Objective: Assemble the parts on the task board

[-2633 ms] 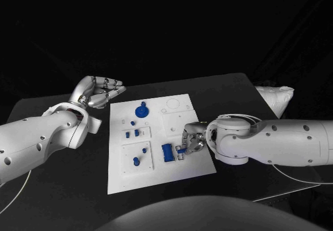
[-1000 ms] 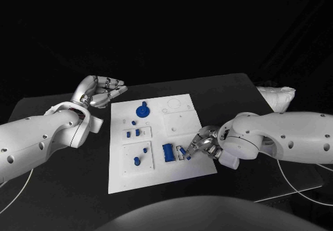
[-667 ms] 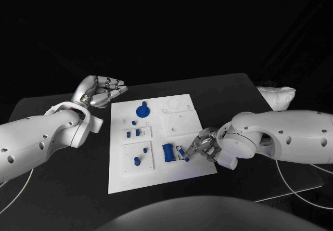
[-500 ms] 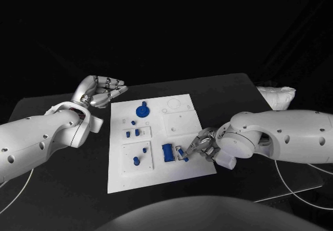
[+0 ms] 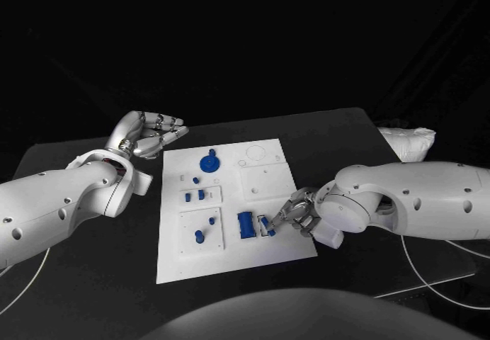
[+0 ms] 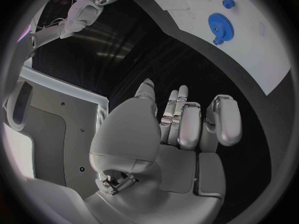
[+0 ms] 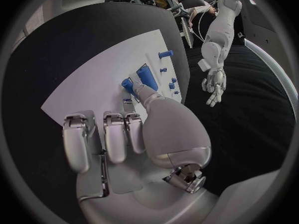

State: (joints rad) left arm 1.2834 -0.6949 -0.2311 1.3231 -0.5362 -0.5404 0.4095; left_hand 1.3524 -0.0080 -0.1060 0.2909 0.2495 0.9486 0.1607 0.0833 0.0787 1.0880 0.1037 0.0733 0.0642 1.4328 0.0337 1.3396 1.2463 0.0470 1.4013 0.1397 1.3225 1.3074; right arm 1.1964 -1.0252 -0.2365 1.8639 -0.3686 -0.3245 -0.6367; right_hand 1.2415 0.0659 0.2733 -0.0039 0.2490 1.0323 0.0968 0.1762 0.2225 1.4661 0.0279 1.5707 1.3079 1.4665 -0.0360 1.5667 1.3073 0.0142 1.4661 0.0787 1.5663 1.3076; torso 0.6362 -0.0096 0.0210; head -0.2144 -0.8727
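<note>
The white task board (image 5: pixel 268 188) lies in the middle of the black table. On it are a blue gear (image 5: pixel 208 163) at the far end, small blue pegs (image 5: pixel 192 197) in the middle, and a long blue block (image 5: pixel 246 224) near the front. Beside the block lies a small blue piece (image 5: pixel 268 227). My right hand (image 5: pixel 295 213) rests at the board's right edge, its thumb and index finger gripping that small piece (image 7: pixel 127 84) while the other fingers (image 7: pixel 115 134) are curled. My left hand (image 5: pixel 151 133) hovers off the board's far left corner, fingers (image 6: pixel 187 122) loosely extended and empty.
A white crumpled bag (image 5: pixel 408 139) lies at the table's right edge. A thin white cable (image 5: pixel 441 283) runs across the near right of the table. The gear (image 6: pixel 218 22) and a small blue knob (image 6: pixel 228 3) sit on the board's far end, ahead of my left hand.
My right hand has turned in place at the board's right edge, its thumb staying by the small blue piece. The left hand has not moved.
</note>
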